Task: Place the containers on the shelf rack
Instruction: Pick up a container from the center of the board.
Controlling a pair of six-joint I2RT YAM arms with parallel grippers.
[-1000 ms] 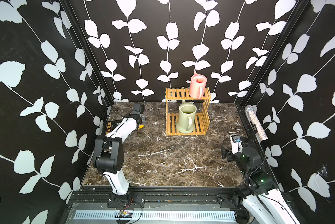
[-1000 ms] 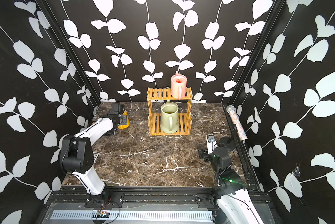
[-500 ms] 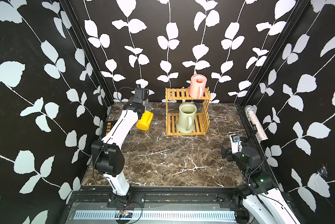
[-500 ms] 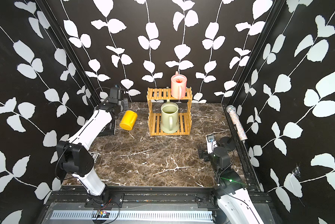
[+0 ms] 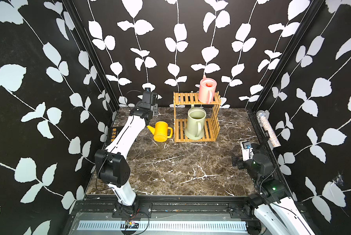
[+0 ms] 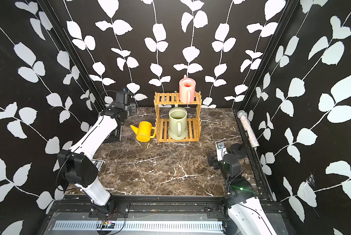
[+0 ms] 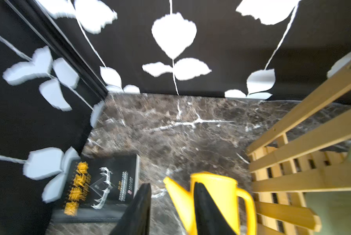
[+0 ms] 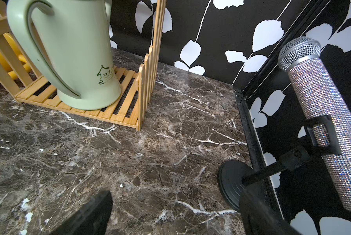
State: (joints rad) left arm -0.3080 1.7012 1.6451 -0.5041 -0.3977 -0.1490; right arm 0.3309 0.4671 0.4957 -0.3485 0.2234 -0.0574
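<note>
Shelving rack (image 5: pixel 185 99): is standing at the back of the marble table (image 5: pixel 180 166); I am seeing both tiers in both top views.
Green can (image 5: pixel 195 126): is sitting upright on the lower tier, handle facing the front.
Microphone (image 5: pixel 267 128): is leaning along the right wall, well apart from the rack.
Pink can (image 5: pixel 206 90): is standing upright on the upper tier, toward its right end.
Yellow can (image 5: pixel 160 131): is standing upright on the table just beside the rack's left side, handle turned toward the rack, spout pointing away; I am not managing to tell whether they are touching.
Left gripper (image 7: pixel 172 185): is hanging above the table near the yellow can, clear of it, fingers partly apart, gripping nothing.
Right gripper (image 8: pixel 175 195): is hovering low over the table near the microphone, fingers spread wide, gripping nothing.
</note>
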